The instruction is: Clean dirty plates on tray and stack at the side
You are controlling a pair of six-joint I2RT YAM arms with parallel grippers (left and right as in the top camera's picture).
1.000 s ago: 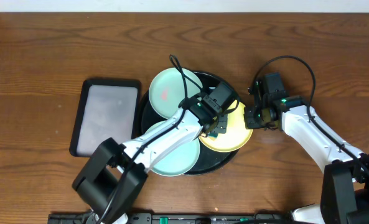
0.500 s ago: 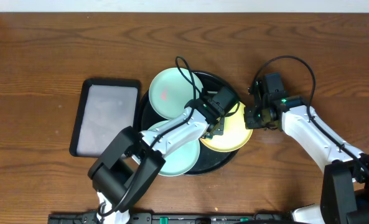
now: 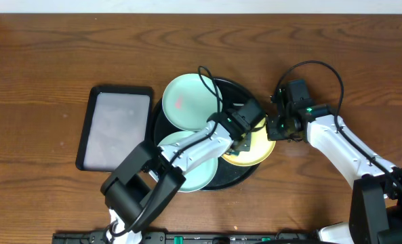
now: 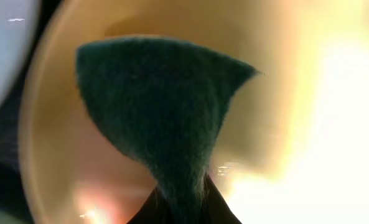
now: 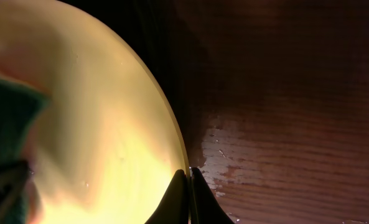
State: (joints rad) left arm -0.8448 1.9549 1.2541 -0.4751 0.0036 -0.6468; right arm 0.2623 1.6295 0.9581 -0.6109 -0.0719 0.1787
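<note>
overhead first: the round black tray [image 3: 236,177] sat mid-counter [image 3: 51,61], with a smaller rectangular tray [image 3: 116,127] just beside it on its left. three plates were on the round tray: one mint plate [image 3: 187,102] at the far side with a reddish smear, a second mint plate [image 3: 187,173] at the near side partly under the left arm, and the yellow plate [image 3: 256,154] on the right, its edge poking out past the tray's rim. the left pincer [image 3: 241,141] was down over the yellow plate, and the right pincer [image 3: 276,129] was at that plate's right edge. over to the left wrist: the left pincer [image 4: 185,208] was clenched on a green scouring pad [image 4: 159,106], the pad fanned out flat against the yellow plate [image 4: 284,93], with a sliver of pale mint plate [image 4: 4,43] in the top left corner. glare washed out the plate's right side. now the right wrist: the right pincer [image 5: 188,180] was clenched, fingertips pinched together on the rim of the yellow plate [image 5: 91,112]. the green pad [image 5: 7,118] showed at the left edge, resting on the plate. beyond the rim lay the wooden counter [image 5: 284,81], with a wet patch [image 5: 224,158] just beside the fingertips.
</note>
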